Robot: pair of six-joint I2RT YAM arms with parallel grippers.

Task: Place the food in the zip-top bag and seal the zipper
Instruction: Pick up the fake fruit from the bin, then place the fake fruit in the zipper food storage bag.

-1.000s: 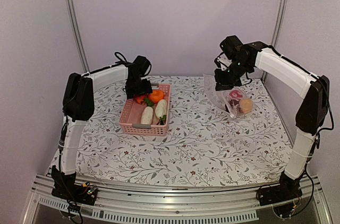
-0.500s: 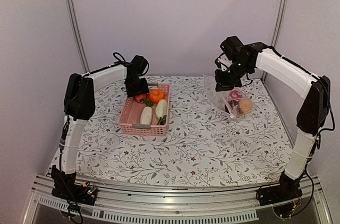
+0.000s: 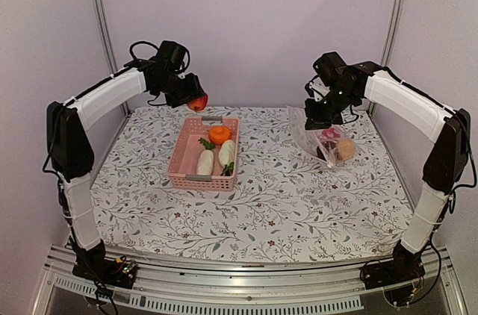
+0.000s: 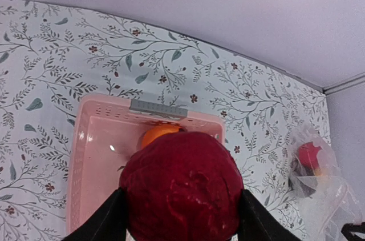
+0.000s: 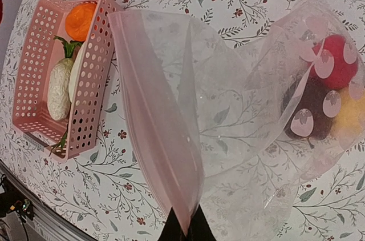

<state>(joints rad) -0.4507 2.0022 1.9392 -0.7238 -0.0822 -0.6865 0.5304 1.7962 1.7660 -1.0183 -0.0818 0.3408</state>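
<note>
Left jaws lifted above basket (image 3: 202, 180), clamping red fruit (image 4: 181, 187), right jaws pinching bag (image 5: 228, 109)

The left gripper (image 3: 193, 99) is lifting up and away from the pink basket (image 3: 179, 170), carrying off a red toy fruit (image 4: 181, 187) that lay inside a second ago.

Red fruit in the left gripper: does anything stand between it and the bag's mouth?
Nothing visible does. The red fruit, held by the left gripper, is above the basket's far end. The right gripper holds the bag's mouth edge up, facing the basket.
</note>
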